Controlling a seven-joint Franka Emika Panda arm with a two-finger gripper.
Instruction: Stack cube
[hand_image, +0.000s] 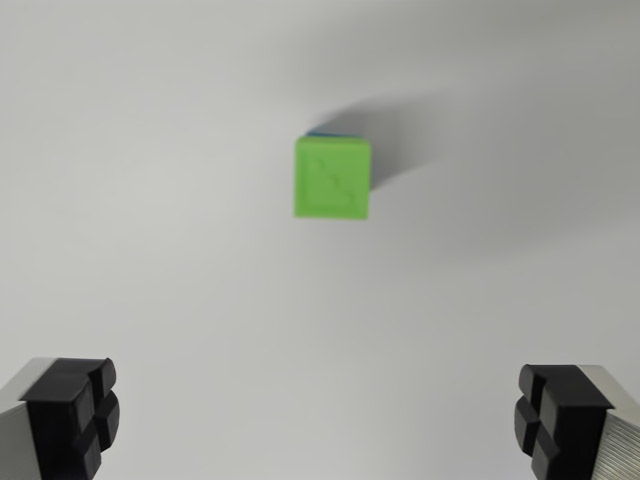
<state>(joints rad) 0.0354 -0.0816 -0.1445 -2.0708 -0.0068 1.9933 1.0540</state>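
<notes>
A green cube (333, 178) lies a little above the middle of the wrist view on a white surface. A thin blue edge (335, 133) shows along its top side, from a blue cube underneath it. My gripper (318, 420) is open and empty, well above the cubes. Its two black fingertips (75, 412) stand wide apart at the bottom corners of the view. The green cube is farther up the picture than the gap between them.
The white tabletop (150, 250) fills the view. A soft grey shadow (420, 135) stretches from the cubes toward the wrist view's upper right.
</notes>
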